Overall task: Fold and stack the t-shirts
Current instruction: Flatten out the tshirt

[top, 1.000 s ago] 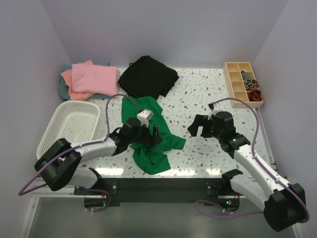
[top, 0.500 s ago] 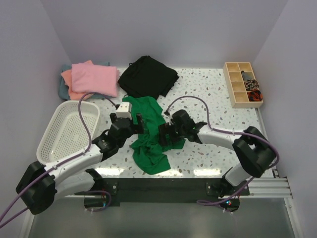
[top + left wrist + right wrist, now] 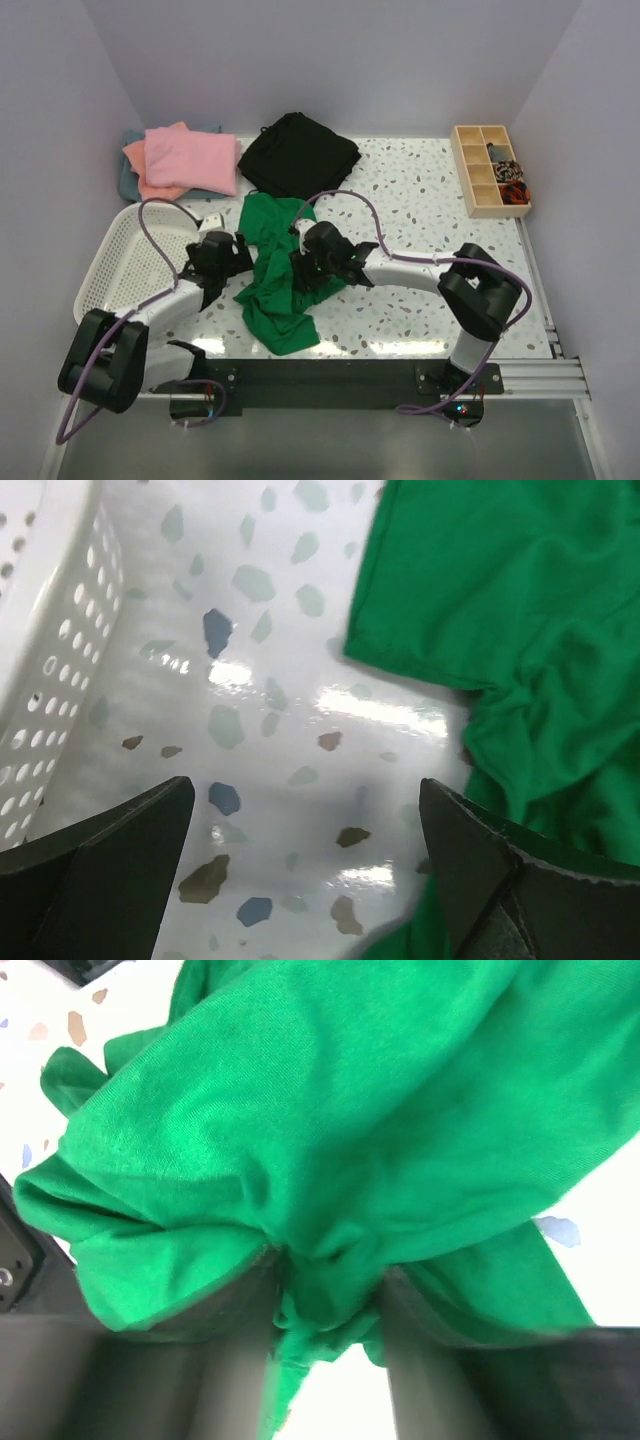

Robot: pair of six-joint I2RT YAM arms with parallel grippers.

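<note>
shirt position relative to each pincer

note left gripper (image 3: 300,875) with jaws apart over bare table (image 3: 420,200), gripping nothing. find green t-shirt (image 3: 272,295) crumpled mid-table at its 3 o'clock, long axis 12 to 6. note right gripper (image 3: 325,1310) clamped on a bunched mid-shirt fold. treat right arm as nearer; expect left to move toward 9 o'clock.

No text, label, brand, number or sign can be read in any view. The green t-shirt (image 3: 275,305) is plain cloth with no legible print or tag.
</note>
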